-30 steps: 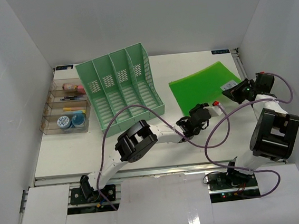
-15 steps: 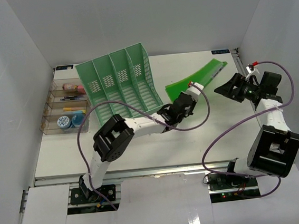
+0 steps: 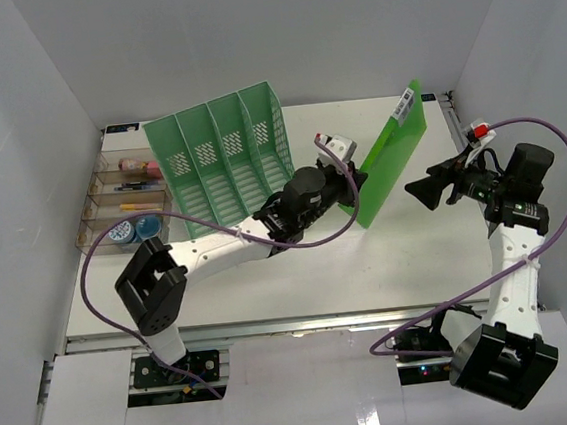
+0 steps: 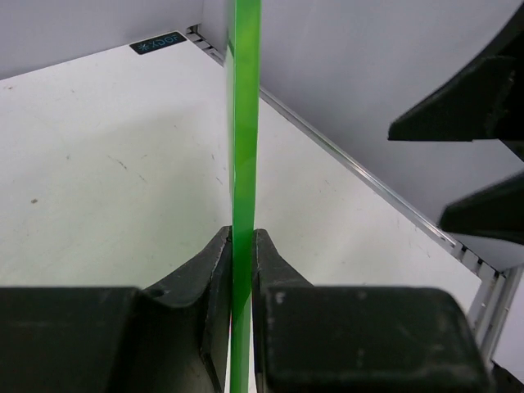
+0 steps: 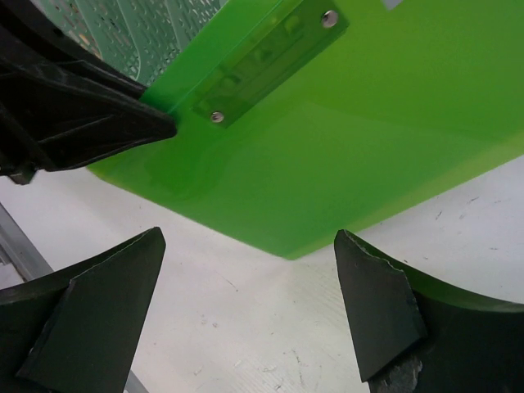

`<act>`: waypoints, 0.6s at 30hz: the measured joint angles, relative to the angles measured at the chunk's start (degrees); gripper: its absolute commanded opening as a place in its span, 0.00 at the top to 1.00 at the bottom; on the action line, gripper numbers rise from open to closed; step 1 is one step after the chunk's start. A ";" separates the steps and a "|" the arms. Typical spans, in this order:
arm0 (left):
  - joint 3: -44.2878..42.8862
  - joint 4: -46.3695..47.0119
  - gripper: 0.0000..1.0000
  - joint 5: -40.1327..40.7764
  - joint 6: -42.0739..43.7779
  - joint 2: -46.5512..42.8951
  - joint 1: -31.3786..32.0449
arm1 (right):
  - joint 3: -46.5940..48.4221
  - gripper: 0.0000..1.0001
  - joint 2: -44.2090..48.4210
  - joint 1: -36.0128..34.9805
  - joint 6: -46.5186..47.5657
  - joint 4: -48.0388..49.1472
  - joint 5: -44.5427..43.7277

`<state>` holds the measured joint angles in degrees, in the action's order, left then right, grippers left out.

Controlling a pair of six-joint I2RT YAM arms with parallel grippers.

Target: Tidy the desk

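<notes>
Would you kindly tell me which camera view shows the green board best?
The top external view: the whole green board shows there, held on edge by the left pincer. The left wrist view shows only its thin edge clamped between the fingers; the right wrist view shows part of one face.

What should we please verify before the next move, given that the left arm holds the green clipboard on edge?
1. Left pincer shut on the green clipboard, board squarely between the jaws: ok.
2. Clipboard standing near upright: ok.
3. Clipboard's lower corner lifted off the desk: cannot tell.
4. Right pincer open and apart from the clipboard: ok.
5. File rack slots look empty, ready to receive it: ok.
</notes>
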<state>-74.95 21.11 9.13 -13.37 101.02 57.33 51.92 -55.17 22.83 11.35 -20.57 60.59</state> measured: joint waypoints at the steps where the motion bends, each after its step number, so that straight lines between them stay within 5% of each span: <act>1: 1.39 0.14 1.00 0.05 0.21 -1.48 0.19 | 0.00 0.10 -0.04 0.00 0.18 -0.10 0.06; 13: 16.10 -0.33 1.00 2.54 4.19 -27.61 0.03 | -1.05 0.10 -2.98 0.04 2.87 -0.54 3.96; 15: 16.38 -1.28 1.00 1.68 4.69 -30.06 0.01 | -0.41 0.10 -4.57 0.04 9.65 -2.85 7.80; 18: 17.52 -4.24 1.00 0.06 5.29 -33.50 0.01 | 3.82 0.10 -6.50 -0.18 32.48 -17.77 13.11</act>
<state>-57.44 16.86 9.19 -8.08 67.52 57.34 55.74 -61.67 22.65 43.84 -38.33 73.70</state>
